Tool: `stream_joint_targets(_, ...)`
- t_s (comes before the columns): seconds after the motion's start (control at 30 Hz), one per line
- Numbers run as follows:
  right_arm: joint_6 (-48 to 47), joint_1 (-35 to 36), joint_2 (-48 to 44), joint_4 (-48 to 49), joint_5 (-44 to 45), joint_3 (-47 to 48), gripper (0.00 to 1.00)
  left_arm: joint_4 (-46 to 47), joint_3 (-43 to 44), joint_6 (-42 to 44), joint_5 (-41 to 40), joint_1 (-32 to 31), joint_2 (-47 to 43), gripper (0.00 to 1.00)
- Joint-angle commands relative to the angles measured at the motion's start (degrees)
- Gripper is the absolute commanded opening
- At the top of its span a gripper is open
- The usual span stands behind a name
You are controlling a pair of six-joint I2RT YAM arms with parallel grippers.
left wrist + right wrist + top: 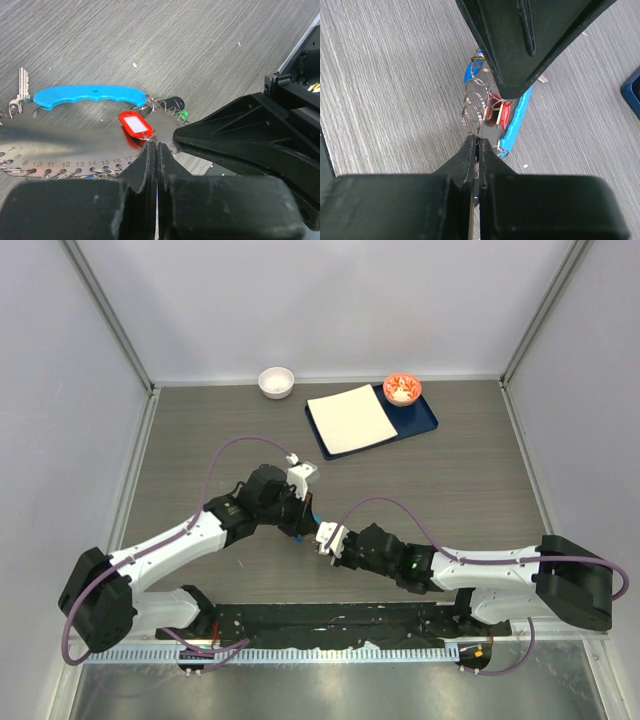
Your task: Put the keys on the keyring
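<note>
The keyring is a flat grey metal crescent [60, 142] with numbered holes, small split rings [474, 107] and a light blue plastic piece [90, 95]. It is held just above the table at mid-table [312, 514]. One silver key [21, 85] hangs at its left end. A red tag [134, 125], a black tag [172, 103] and a green one [183, 115] hang near its right end. My left gripper [156, 145] is shut, its tips at the red tag's little ring; whether the ring is pinched does not show. My right gripper [476, 137] is shut on the metal edge of the keyring.
At the back of the table stand a white bowl [276, 381] and a dark blue tray [425, 420]. The tray carries a white square sheet [350, 418] and a red bowl [402, 389]. The two grippers meet tip to tip, close together. Pale walls enclose the table.
</note>
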Motion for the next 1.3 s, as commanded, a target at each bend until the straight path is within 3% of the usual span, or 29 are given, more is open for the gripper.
stream_joint_targets(0.0,3.41,0.26,-0.58,-2.04,-1.92,-0.71,0.08,3.86,-1.4,2.2,1.43,0.31,-2.67,0.0)
stream_joint_targets(0.1,5.78,0.35,-3.38,-1.17,-2.36,-0.89,0.19,10.88,-6.4,3.79,2.4,0.22,-6.7,0.0)
stream_joint_targets(0.3,9.73,-0.7,-10.34,-0.55,0.27,-1.68,0.31,31.0,-19.22,6.08,4.42,0.31,-14.27,0.0)
stream_joint_targets(0.4,11.58,-2.55,-13.59,0.32,-3.23,-1.94,0.38,40.31,-24.06,7.31,5.82,0.31,-17.17,0.0)
stream_joint_targets(0.53,14.31,-5.89,-15.0,2.17,-9.11,-2.12,0.44,45.96,-27.58,8.63,6.7,0.22,-19.02,0.0)
stream_joint_targets(0.83,15.45,-8.44,-5.43,3.93,-12.64,-1.24,0.43,50.8,-30.76,10.74,5.92,0.31,-21.22,0.0)
stream_joint_targets(1.0,17.47,-6.78,1.16,8.13,-20.73,-1.32,0.41,55.53,-32.34,10.83,3.63,0.31,-20.0,0.0)
stream_joint_targets(1.1,18.97,-6.24,0.73,8.42,-19.86,-1.24,0.41,57.74,-33.31,11.36,3.8,0.31,-19.03,0.0)
stream_joint_targets(1.27,17.91,-7.9,-5.32,8.32,-11.25,-2.64,0.42,62.31,-35.33,11.79,6.88,0.31,-18.85,0.0)
